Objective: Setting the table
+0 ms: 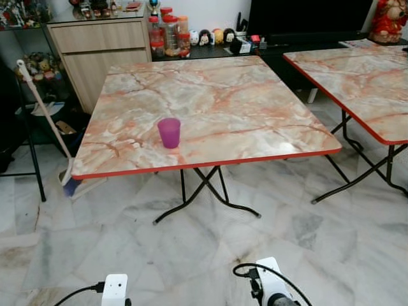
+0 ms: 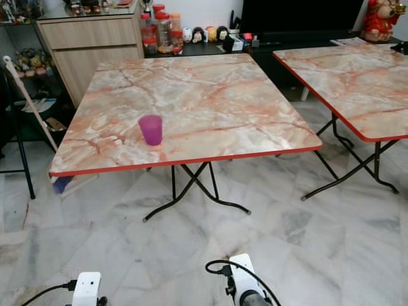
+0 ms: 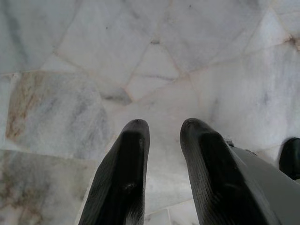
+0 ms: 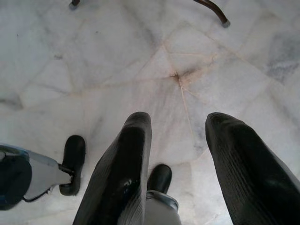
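Two folding tables with pink marble-look tops and red edging stand on a pale marble floor [image 1: 191,255]; the near table [image 1: 255,108] carries a single purple cup [image 1: 169,132], upright, close to its front edge and left of centre. The second table [image 1: 363,83] sits to the right, apart from the first. Behind them run a wooden cabinet [image 1: 102,54], a row of red-lidded jars [image 1: 169,35] and small figurines [image 1: 213,36] on a dark low unit, with a dark screen [image 1: 306,19] above. A broom [image 1: 48,121] leans at the left, beside the near table's corner. Both arms hang low over the floor, well short of the table. The left gripper [image 3: 161,129] points down at the tiles, fingers parted and empty. The right gripper [image 4: 180,124] likewise hangs released, fingers spread wider, nothing between them, with a table foot [image 4: 225,22] on the floor ahead
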Controlling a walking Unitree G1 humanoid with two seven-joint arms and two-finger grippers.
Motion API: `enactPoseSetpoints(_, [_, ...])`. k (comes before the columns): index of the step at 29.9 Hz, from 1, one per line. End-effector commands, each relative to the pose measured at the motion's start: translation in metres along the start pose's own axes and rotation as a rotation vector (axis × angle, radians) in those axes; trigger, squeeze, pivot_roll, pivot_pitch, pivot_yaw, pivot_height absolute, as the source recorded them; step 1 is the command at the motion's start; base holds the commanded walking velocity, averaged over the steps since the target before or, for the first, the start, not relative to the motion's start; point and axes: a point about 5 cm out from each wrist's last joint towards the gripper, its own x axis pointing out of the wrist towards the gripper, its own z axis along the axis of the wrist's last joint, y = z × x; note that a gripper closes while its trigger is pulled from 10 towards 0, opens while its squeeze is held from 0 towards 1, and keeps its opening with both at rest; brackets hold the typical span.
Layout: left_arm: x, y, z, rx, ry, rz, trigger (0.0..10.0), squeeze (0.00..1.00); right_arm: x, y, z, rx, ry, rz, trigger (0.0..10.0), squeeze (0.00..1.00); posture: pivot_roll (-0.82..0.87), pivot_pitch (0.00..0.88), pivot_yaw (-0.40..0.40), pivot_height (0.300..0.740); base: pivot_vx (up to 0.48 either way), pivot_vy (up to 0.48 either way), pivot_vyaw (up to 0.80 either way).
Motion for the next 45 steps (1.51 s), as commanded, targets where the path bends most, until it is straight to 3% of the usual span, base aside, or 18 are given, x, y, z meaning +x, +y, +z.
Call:
enactPoseSetpoints(1, [0.0,-0.001,0.0,0.008,0.005,-0.008,10.0,0.0,0.0,0.0,0.002,0.019,-0.014,0.001,10.0,0.0,0.05,0.0,0.021,0.74,0.405,0.0,0.0])
enactPoseSetpoints(11, [0.0,0.0,-0.002,0.008,0.011,-0.005,10.0,0.0,0.0,0.002,0.002,-0.033,-0.02,0.019,10.0,0.0,0.05,0.0,0.026,0.74,0.405,0.0,0.08])
enactPoseSetpoints(15, [0.0,-0.001,-0.003,0.006,0.015,-0.007,10.0,0.0,0.0,0.001,0.0,0.009,-0.013,0.017,10.0,0.0,0.05,0.0,0.023,0.74,0.398,0.0,0.51])
enactPoseSetpoints(31, [-0.001,-0.003,-0.004,0.004,0.02,-0.009,10.0,0.0,-0.001,-0.003,-0.001,-0.007,-0.008,0.02,10.0,0.0,0.04,0.0,0.019,0.74,0.381,0.0,0.0])
enactPoseSetpoints(45, [-0.004,0.0,-0.011,-0.002,0.007,0.006,10.0,0.0,-0.002,-0.002,-0.005,-0.022,-0.001,0.033,10.0,0.0,0.05,0.0,0.016,0.74,0.0,0.0,0.0])
